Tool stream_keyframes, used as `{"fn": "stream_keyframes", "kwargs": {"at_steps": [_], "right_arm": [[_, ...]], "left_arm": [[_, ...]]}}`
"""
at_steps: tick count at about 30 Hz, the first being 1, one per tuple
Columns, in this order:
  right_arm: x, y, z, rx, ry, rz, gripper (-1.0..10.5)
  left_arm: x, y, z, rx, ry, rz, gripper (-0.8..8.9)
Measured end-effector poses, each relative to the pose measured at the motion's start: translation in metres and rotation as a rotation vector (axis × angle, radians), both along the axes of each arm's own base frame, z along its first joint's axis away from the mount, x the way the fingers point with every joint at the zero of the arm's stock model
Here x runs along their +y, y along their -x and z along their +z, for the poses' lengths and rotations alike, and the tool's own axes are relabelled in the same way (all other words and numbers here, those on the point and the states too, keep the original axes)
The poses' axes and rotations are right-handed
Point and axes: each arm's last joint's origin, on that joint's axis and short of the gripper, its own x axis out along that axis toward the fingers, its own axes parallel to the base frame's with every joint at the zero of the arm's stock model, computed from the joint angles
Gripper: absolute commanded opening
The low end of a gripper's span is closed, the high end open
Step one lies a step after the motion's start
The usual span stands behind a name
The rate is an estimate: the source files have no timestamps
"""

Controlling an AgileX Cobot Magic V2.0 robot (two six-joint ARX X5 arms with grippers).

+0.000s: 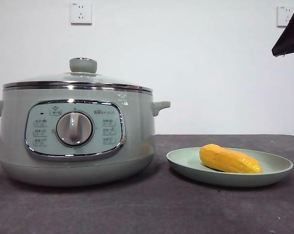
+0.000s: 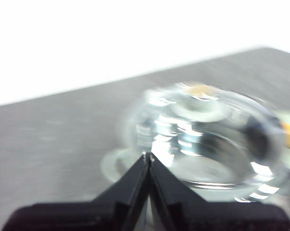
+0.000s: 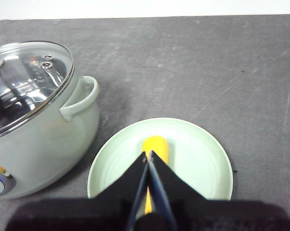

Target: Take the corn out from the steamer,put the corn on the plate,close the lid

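Setting: dark grey table [image 1: 137, 209], white wall behind.
Steamer [image 1: 73, 136]: lid [image 1: 78, 80] seated on its rim, below the left gripper [image 2: 148, 156], whose jaws are pressed together, empty.
Plate [image 1: 273, 170]: corn [image 1: 229, 160] lying in it, beneath the right gripper [image 3: 148, 155], jaws together, empty.
Advice: task looks finished; lift both arms straight up, clear of everything.

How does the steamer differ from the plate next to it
The steamer is a tall, deep pot with side handles and a dial panel; the plate is shallow, low and plain. The steamer is closed under its glass lid, while the plate lies open with the corn on it. The steamer is also wider than the plate. Both are round, pale green and stand on the dark table.
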Motion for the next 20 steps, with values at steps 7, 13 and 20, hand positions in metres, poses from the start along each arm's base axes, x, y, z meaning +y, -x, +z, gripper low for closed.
{"fn": "stream_keyframes", "kwargs": {"at_steps": [7, 13, 20], "right_arm": [[0.000, 0.000, 0.000, 0.000, 0.000, 0.000, 0.0], [0.000, 0.000, 0.000, 0.000, 0.000, 0.000, 0.0], [0.000, 0.000, 0.000, 0.000, 0.000, 0.000, 0.0]], "left_arm": [[0.014, -0.009, -0.051, -0.036, -0.001, 0.228, -0.03], [0.020, -0.026, -0.088, -0.033, 0.012, 0.313, -0.03], [0.022, -0.032, -0.118, 0.040, 0.061, 0.343, -0.03]]}}
